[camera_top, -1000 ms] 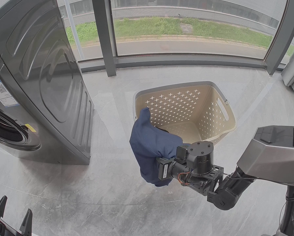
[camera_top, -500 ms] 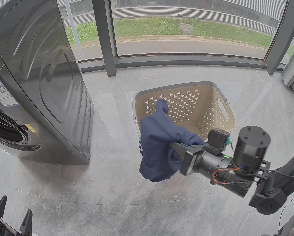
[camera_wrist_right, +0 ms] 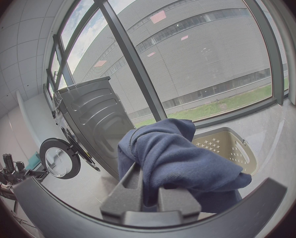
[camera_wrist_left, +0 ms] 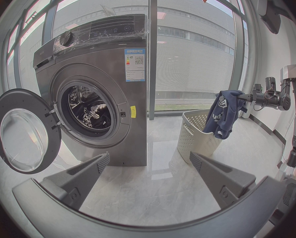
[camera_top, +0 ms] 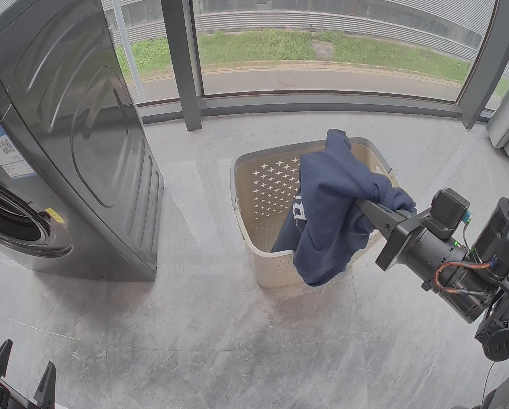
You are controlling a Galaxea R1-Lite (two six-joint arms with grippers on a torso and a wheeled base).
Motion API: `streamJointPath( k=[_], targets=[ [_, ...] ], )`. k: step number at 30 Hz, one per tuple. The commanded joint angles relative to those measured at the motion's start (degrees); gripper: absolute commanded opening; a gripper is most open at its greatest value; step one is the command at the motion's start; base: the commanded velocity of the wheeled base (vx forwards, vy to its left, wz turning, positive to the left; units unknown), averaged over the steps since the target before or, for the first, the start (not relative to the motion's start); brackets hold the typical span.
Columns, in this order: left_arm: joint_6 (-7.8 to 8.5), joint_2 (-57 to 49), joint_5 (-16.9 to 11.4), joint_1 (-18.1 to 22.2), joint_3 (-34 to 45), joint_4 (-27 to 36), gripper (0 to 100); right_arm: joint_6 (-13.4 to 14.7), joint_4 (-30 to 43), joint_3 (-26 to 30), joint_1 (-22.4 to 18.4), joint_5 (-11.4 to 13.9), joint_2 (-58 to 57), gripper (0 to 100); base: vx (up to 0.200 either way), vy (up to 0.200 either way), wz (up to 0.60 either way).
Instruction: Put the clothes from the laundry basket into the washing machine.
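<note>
A dark blue cloth garment [camera_top: 328, 211] is clamped in the right gripper [camera_top: 365, 207] above the beige perforated plastic laundry basket [camera_top: 265, 268]; the left gripper [camera_wrist_left: 148, 155] is held spread apart.

a navy garment [camera_top: 328, 200] with a pale print hangs bunched from the clamped right gripper [camera_top: 373, 211], above the right side of the beige laundry basket [camera_top: 265, 268], which stands upright on the floor with star-pierced walls. the grey front-loading washing machine [camera_top: 67, 115] stands well apart on the left, its round door [camera_wrist_left: 22, 129] swung open.
</note>
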Motion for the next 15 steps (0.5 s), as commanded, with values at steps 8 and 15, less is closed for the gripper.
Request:
streamJointPath(
  k=[8,15],
  targets=[
    [-0.06,-0.8,0.1,0.0,0.9,0.0,100,-0.2,-1.1,0.0,-0.3,-0.1,-0.9,0,-0.200,0.000,0.00],
    [-0.06,-0.8,0.1,0.0,0.9,0.0,100,-0.1,-1.4,-0.1,0.1,-0.1,-0.9,0,-0.029,0.000,0.00]
  ],
)
